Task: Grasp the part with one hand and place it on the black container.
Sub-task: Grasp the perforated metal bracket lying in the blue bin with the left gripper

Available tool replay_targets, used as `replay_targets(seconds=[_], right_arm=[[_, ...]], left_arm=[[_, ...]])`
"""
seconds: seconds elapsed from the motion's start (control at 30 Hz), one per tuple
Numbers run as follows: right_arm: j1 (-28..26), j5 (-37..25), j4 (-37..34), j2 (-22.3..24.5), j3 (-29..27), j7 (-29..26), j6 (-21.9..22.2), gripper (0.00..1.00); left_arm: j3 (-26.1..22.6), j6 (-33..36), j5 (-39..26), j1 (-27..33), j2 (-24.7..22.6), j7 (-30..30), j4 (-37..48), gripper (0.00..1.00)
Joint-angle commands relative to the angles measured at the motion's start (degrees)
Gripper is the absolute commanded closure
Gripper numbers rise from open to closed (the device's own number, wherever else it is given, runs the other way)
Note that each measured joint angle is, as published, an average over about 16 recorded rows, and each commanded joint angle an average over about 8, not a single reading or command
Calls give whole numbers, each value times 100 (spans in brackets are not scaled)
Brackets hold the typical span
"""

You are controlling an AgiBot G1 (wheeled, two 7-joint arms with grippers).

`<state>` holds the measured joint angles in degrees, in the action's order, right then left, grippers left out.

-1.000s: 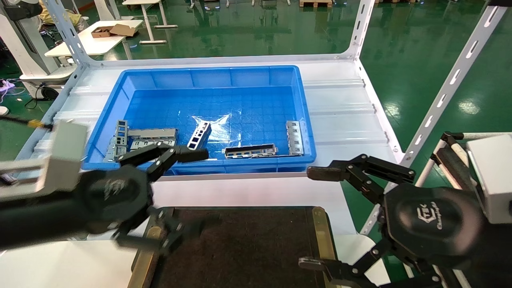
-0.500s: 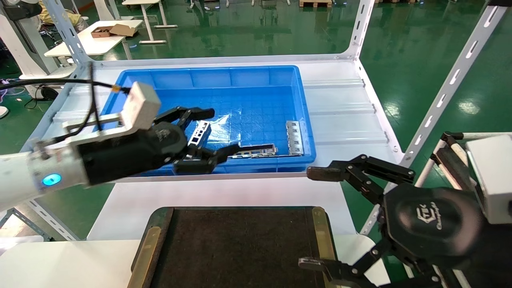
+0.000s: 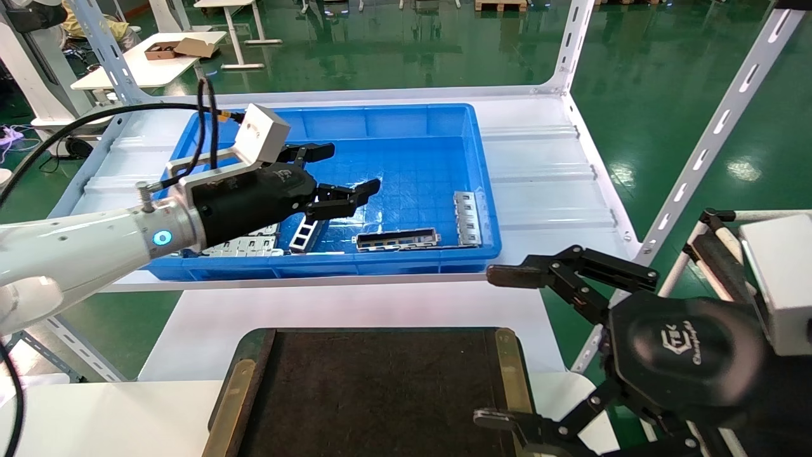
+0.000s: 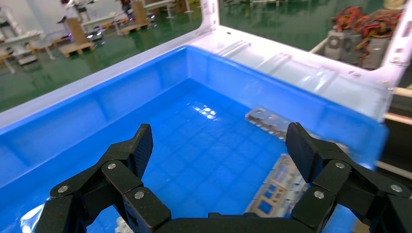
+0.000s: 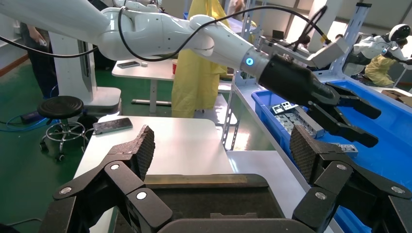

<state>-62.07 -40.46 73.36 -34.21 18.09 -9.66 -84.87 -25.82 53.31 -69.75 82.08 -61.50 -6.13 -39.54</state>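
The left hand [image 3: 339, 171] hovers released over the blue bin [image 3: 406, 120], above the part [image 3: 303, 232] lying on the bin's floor. The right hand [image 3: 501, 346] waits released beside the black container [image 3: 374, 393].

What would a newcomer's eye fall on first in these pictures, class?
First, the large blue plastic bin on the white shelf, with silver-grey sheet-metal parts lying along its near side. Next, the left gripper, open, over the bin just above the narrow ladder-like metal strip. Nearest the camera lie the wide matte black tray and the open right gripper beside it.
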Motion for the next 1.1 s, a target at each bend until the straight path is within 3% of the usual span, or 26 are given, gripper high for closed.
replay_targets(seconds=[0.03,0.6,1.07,1.1], right_arm=[[0,0,0,0,0,0,0,0],[-1,3,0,2,4,2,2,0],[-2,5,0,3,7,3,3,0],[-2,5,0,3,7,4,3,7]], left_arm=[[-22,-81,-53,100,-120,64,253,0],[-111,-678,-326,466,-601,413,1645,0],[-168,-350,-384,631,-520,510,2235,0],[-171,-341,-387,637,-516,506,2260,3]])
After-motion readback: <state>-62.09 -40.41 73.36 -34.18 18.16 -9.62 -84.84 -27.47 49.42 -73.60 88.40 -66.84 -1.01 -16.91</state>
